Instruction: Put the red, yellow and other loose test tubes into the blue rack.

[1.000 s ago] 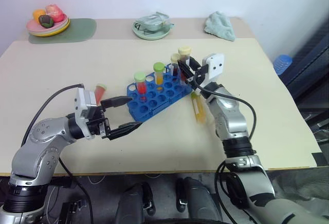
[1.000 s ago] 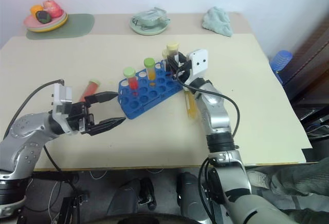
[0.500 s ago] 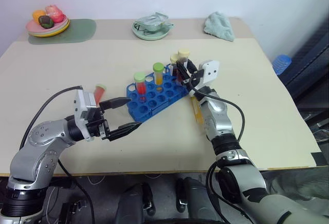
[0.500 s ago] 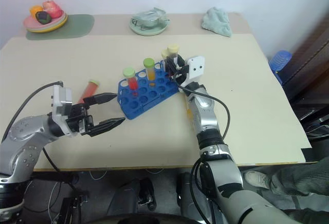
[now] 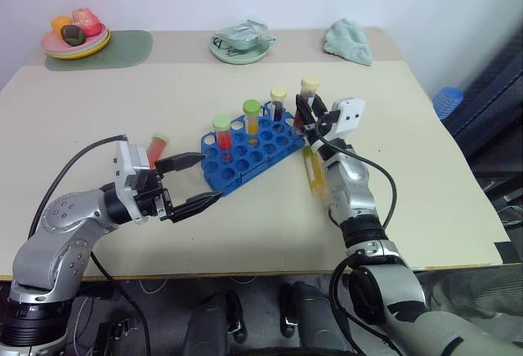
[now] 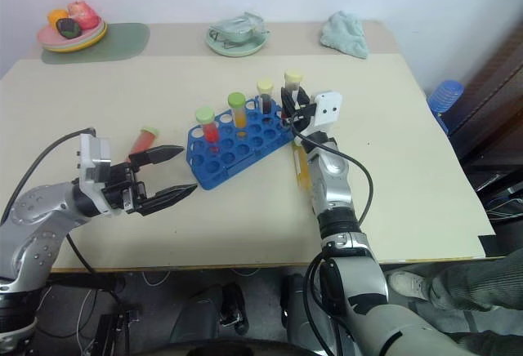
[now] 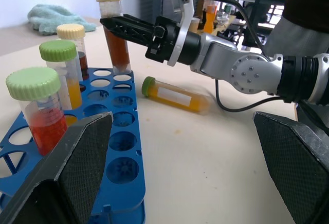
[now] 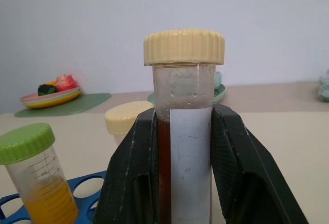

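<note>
Three tubes stand in the blue rack (image 5: 249,147) already, and my right claw (image 5: 309,114) is clamped on a brown-filled tube (image 5: 307,100) at the rack's far corner. I need to line it over a hole and lower it straight. My left claw (image 5: 193,183) waits wide, near the red tube (image 5: 155,148) lying on the desk (image 5: 409,160).

Even, bright light; soft shadows under my arms on the beige rectangular tabletop (image 5: 245,233). My left wrist view stays fairly sharp beyond the blue plastic rack (image 7: 103,147).
</note>
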You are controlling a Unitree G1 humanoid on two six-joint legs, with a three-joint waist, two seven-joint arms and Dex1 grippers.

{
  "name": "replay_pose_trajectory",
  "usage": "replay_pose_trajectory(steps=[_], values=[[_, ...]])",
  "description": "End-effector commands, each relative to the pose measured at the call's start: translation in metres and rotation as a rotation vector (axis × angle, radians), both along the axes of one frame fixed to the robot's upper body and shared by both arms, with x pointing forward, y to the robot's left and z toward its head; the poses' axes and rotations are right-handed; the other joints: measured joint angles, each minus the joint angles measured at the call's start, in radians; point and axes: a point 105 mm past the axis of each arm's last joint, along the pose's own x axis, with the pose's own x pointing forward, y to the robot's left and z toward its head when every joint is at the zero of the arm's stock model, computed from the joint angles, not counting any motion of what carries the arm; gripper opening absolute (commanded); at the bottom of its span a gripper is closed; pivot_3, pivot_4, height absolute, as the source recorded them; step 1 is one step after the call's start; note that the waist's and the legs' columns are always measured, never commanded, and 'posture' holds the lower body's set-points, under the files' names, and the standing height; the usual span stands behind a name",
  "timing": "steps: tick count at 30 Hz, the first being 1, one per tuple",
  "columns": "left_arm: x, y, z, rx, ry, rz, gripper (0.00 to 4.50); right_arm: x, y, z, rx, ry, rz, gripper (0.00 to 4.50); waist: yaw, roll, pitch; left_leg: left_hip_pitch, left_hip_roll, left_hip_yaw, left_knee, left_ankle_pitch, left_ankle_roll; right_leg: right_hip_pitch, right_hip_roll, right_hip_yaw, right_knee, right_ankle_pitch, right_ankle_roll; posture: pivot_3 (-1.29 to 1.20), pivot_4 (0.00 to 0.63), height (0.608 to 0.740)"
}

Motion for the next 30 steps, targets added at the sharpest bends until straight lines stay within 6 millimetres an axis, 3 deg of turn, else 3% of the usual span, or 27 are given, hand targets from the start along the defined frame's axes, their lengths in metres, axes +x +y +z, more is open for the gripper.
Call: replay_pose_trajectory(steps=[1, 18, 30], values=[[-0.003, -0.004, 0.009, 0.002, -0.034, -0.03, 4.5, -0.005, 0.001, 0.002, 0.011, -0.018, 0.004, 0.79, 0.0, 0.0, 0.0, 0.0, 0.0, 0.0, 0.0, 0.0, 0.0, 0.0, 0.0, 0.0, 0.0, 0.0, 0.0, 0.0, 0.15, 0.74], [-0.003, -0.007, 0.012, 0.001, -0.042, -0.029, 4.5, -0.007, 0.011, -0.005, 0.01, 0.01, 0.035, 0.79, 0.0, 0.0, 0.0, 0.0, 0.0, 0.0, 0.0, 0.0, 0.0, 0.0, 0.0, 0.0, 0.0, 0.0, 0.0, 0.0, 0.15, 0.74], [-0.004, -0.005, 0.014, -0.001, -0.052, -0.012, 4.5, 0.002, -0.001, -0.018, -0.008, 0.034, -0.021, 0.79, 0.0, 0.0, 0.0, 0.001, 0.0, 0.0, 0.0, 0.0, 0.0, 0.001, 0.0, 0.0, 0.0, 0.0, 0.0, 0.0, 0.15, 0.74]])
